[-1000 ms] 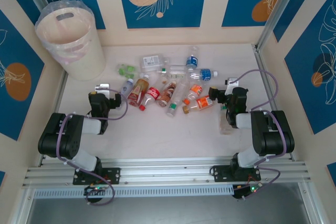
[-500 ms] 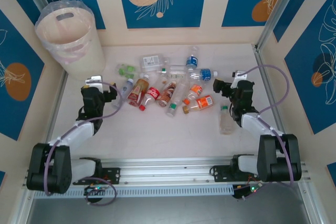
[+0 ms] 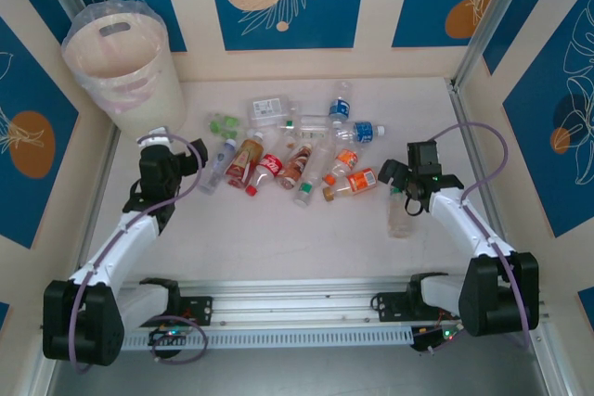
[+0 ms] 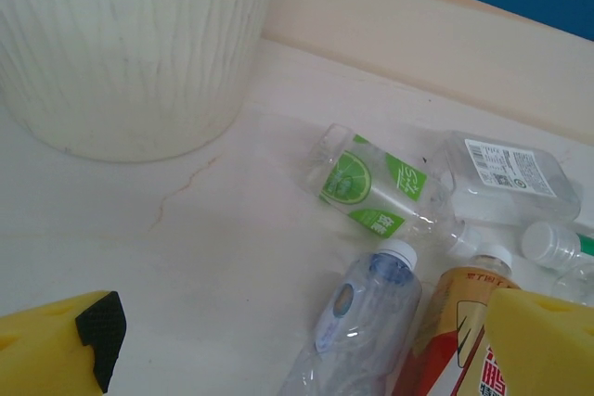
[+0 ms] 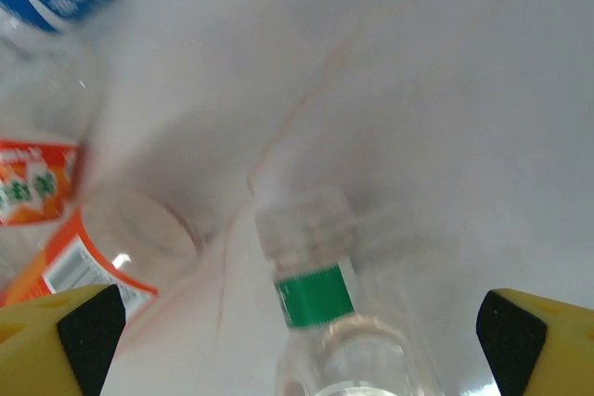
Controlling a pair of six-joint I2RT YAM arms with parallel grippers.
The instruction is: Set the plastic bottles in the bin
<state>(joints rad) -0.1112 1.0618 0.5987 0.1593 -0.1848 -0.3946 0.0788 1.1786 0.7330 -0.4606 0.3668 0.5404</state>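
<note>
Clear plastic on a smooth, pale tabletop

The plastic bottles (image 3: 269,166) are clear, glossy plastic with shiny printed labels. The bin (image 3: 144,104) is matt cream plastic with a finely ribbed wall, lined with a thin, crinkled clear bag (image 3: 74,44). The table (image 3: 278,238) looks smooth, faintly veined and slightly sheened. The rail (image 3: 297,308) is ribbed bare metal.

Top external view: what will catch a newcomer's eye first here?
First, the heap of plastic bottles with colourful labels, lying in the middle of the pale table. Next, the big cream bin, lined with a clear bag, in the far left corner. Then the two black arms: the left end effector open beside the heap, the right end effector open over a lone clear bottle with a green band.
</note>
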